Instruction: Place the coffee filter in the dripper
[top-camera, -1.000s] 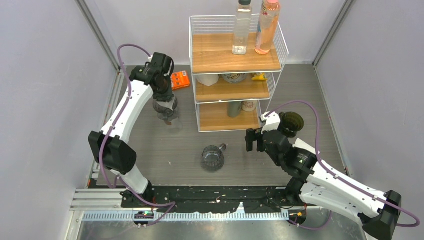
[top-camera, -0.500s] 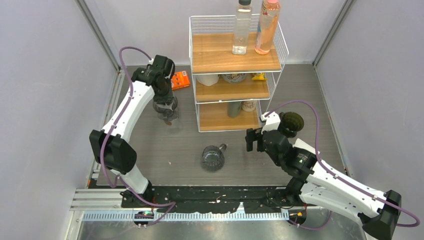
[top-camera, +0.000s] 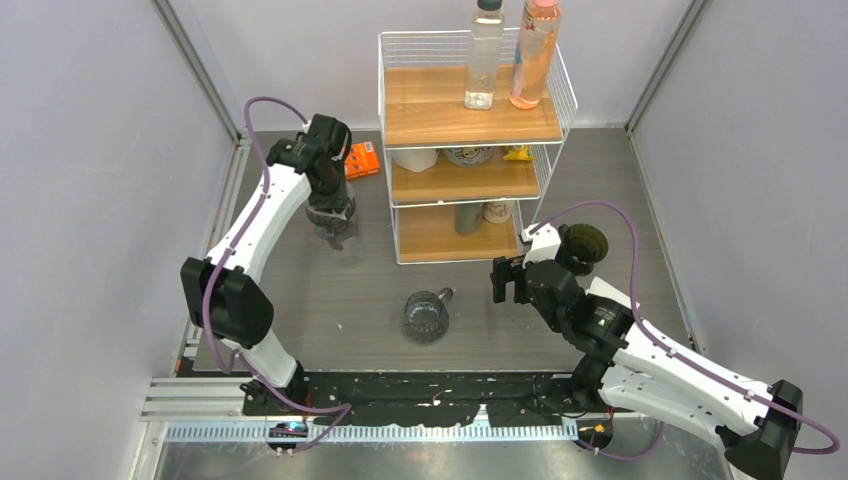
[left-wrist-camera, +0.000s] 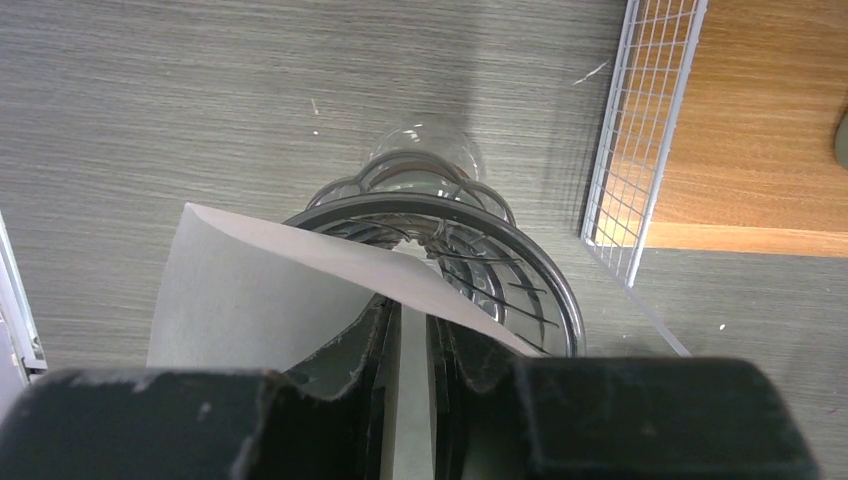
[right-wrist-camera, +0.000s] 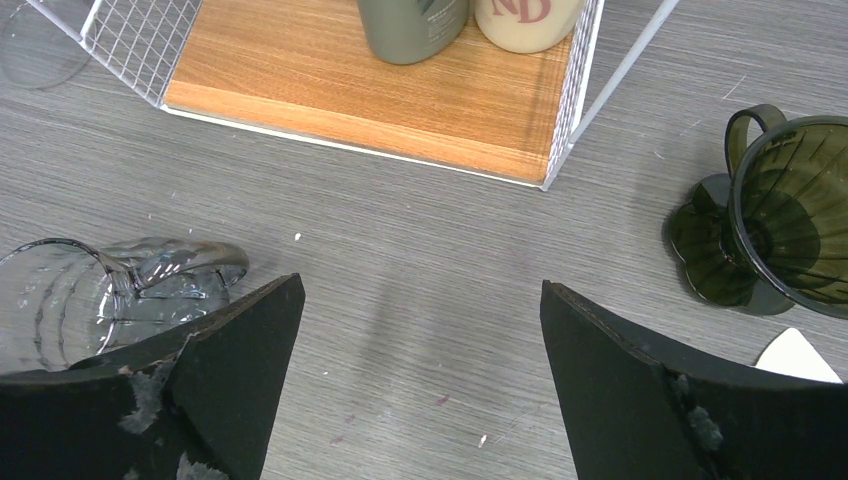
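Eased lower since a second ago over the clear ribbed dripper (left-wrist-camera: 520, 275), with left gripper (left-wrist-camera: 405, 345) nipped nearly closed on the folded white paper coffee filter (left-wrist-camera: 250, 300), half overhanging, ready to seat, and right gripper (right-wrist-camera: 420, 295) spread wide, empty.

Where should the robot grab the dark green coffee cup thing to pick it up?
Probably by its loop handle, coming down from above. The dark green dripper stands upright on its base, and the handle sticks out clear at the side toward the shelf rack, giving the open right tool something thin to pinch.
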